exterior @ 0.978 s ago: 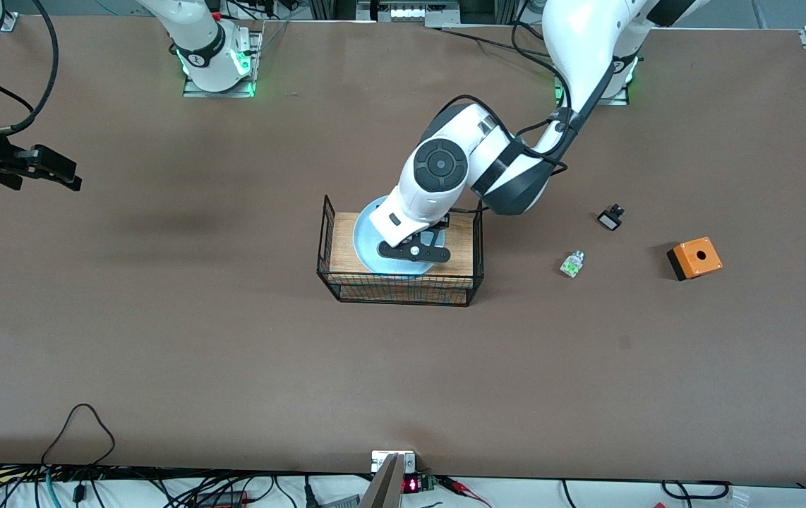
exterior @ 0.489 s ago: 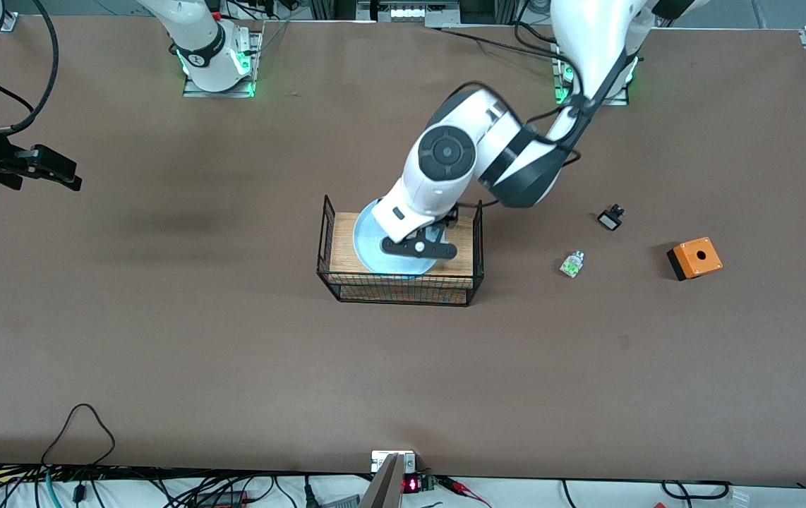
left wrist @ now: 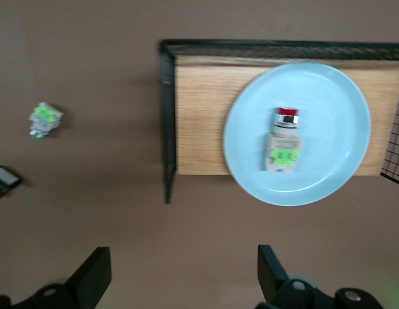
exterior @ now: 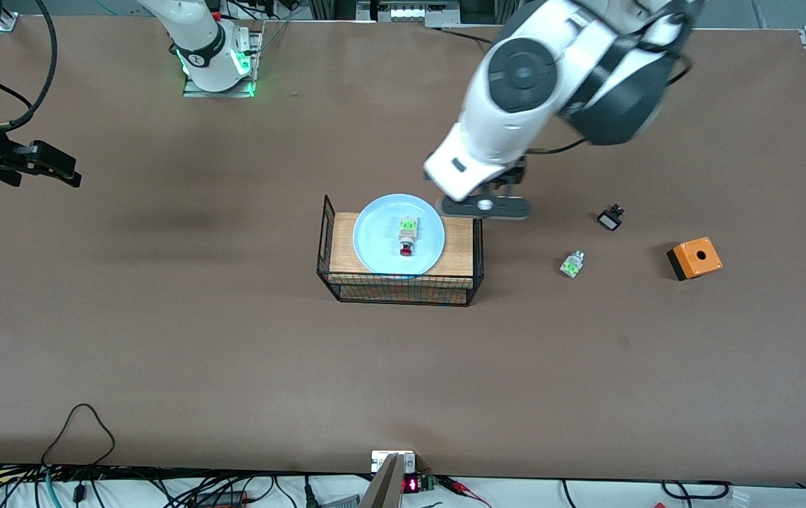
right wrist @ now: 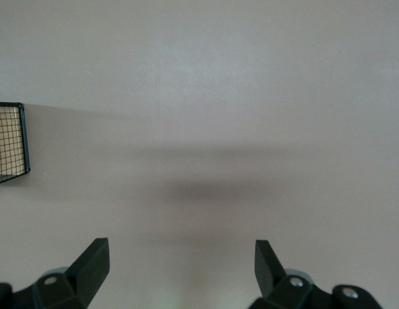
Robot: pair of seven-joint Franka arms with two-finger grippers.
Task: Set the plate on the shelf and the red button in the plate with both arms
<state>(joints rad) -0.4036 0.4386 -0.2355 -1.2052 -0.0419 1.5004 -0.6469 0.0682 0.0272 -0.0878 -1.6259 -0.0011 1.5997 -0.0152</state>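
The pale blue plate [exterior: 375, 247] lies on the wooden floor of a black wire basket [exterior: 328, 274] at the table's middle. The red button [exterior: 407, 235] lies on the plate, its red cap toward the front camera. Both also show in the left wrist view: the plate [left wrist: 328, 167] and the red button [left wrist: 284, 147]. My left gripper [exterior: 485, 207] is open and empty, raised over the table beside the basket toward the left arm's end; in its wrist view [left wrist: 185, 273] its fingers are spread over bare table. My right gripper [exterior: 57, 169] is open and empty, waiting over the right arm's end [right wrist: 181, 265].
A white-and-green switch without a red cap [exterior: 572, 264], a small black part [exterior: 610, 217] and an orange box with a hole [exterior: 694, 258] lie toward the left arm's end. The basket's corner shows in the right wrist view [right wrist: 9, 145].
My left gripper has lifted out of the basket and moved toward the left arm's end, uncovering the red button lying on the plate. The right arm has not moved.
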